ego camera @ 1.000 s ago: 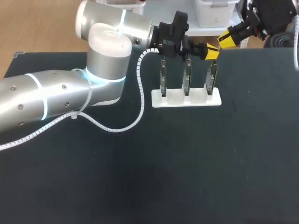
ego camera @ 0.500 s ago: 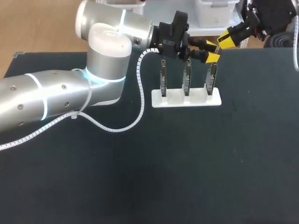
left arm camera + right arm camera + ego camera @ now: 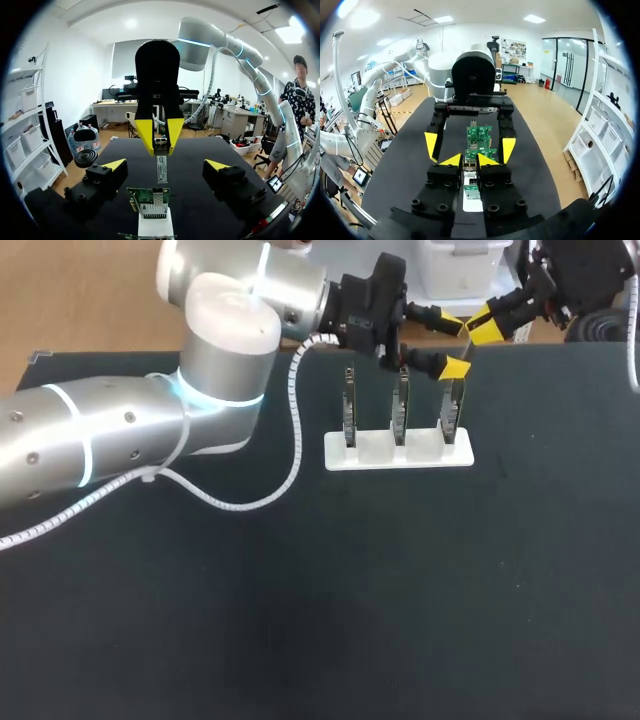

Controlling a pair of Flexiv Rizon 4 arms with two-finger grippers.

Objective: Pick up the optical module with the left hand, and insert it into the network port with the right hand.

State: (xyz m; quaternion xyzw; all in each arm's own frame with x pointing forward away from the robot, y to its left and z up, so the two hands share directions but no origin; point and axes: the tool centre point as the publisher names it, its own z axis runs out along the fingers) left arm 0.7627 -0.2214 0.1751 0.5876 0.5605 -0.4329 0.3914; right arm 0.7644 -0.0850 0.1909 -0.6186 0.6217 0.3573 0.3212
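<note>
The optical module (image 3: 161, 169), a thin silver stick, hangs from my right gripper (image 3: 161, 144), which is shut on its upper end. In the right wrist view the module (image 3: 469, 165) sits between that gripper's (image 3: 470, 160) yellow tips. My left gripper (image 3: 453, 345) stands open, its fingers (image 3: 114, 165) wide on either side of the module without touching it. Both grippers hover above the right end of a white stand (image 3: 398, 450) that holds three upright green network cards (image 3: 401, 405). The nearest card (image 3: 149, 202) is right below the module.
My left arm (image 3: 120, 440) lies across the table's left half, with a white coiled cable (image 3: 250, 502) looping down beside the stand. The dark table top (image 3: 400, 590) stretches in front of the stand.
My left gripper has opened from shut around the module to wide open, and the arm has shifted slightly back. The right gripper keeps its grip and has not moved.
</note>
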